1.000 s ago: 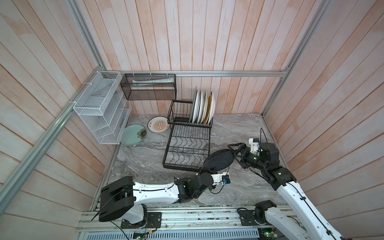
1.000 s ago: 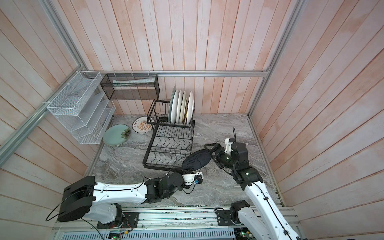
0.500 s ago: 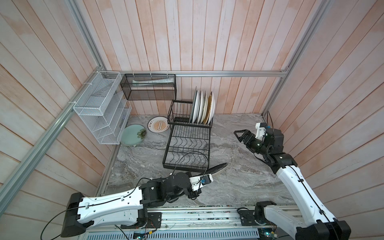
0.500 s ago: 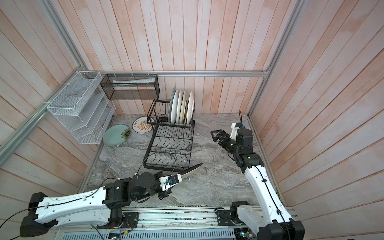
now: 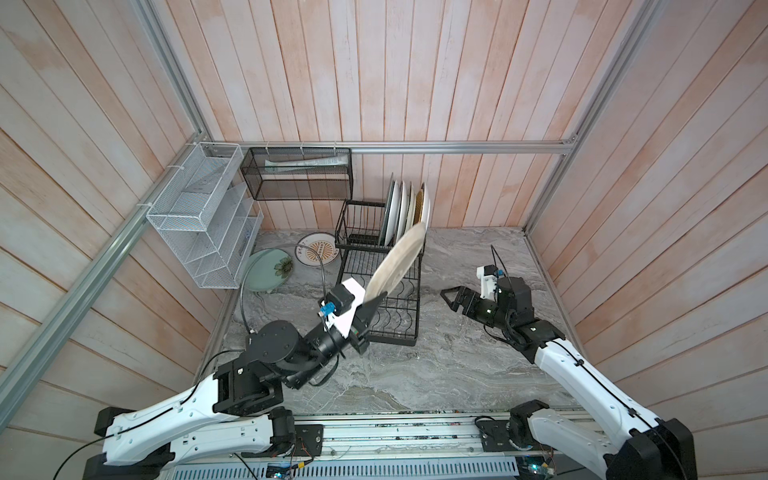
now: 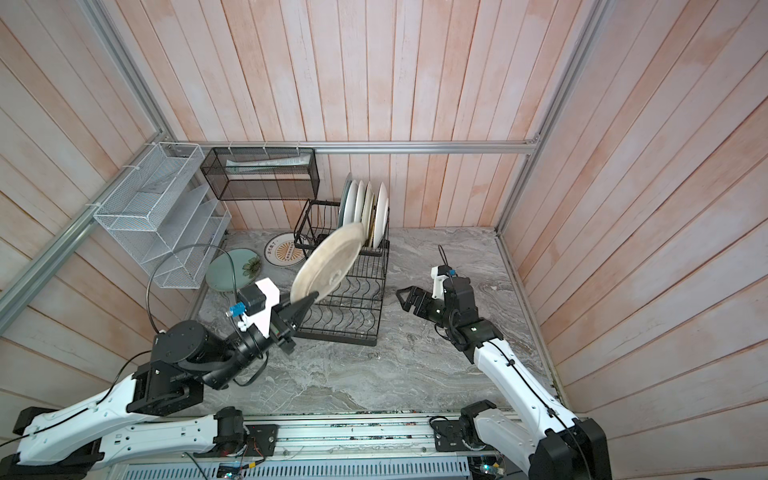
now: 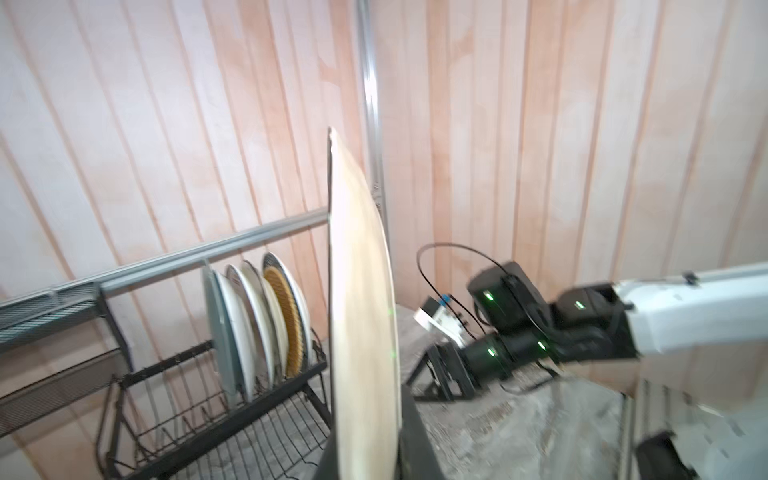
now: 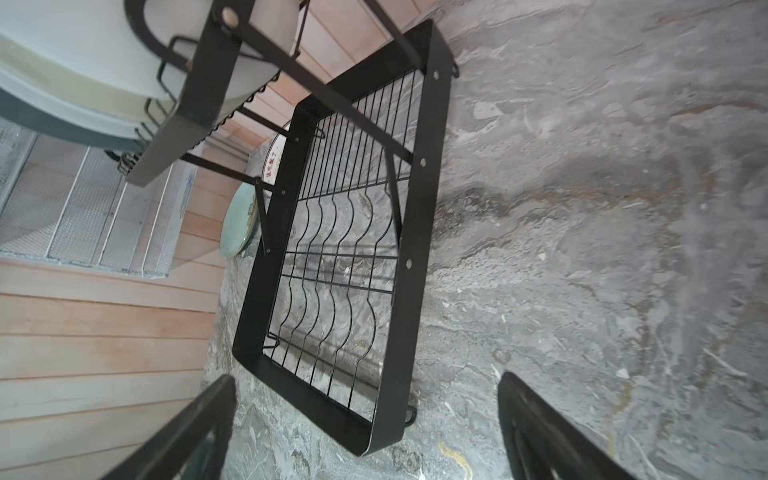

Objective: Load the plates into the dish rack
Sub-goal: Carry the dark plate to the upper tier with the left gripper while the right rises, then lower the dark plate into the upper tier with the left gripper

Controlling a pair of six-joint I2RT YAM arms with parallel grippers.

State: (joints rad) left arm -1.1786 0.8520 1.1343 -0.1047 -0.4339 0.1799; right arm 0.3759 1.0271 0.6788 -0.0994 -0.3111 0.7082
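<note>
White mesh stepped organizer tied to the left-hand frame rail, black mesh box basket hung from the rear aluminium rail, pale long packet laid inside it, grey marbled tabletop enclosed by wood-plank walls.

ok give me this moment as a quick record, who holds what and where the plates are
left end effector: shut on the held plate
held plate: tilted, in the air over the rack lower tier
right end effector: open, holding nothing, right of the rack
upper tier: racked plates standing upright in a row
table: green plate and sunburst plate lie left of the rack
</note>
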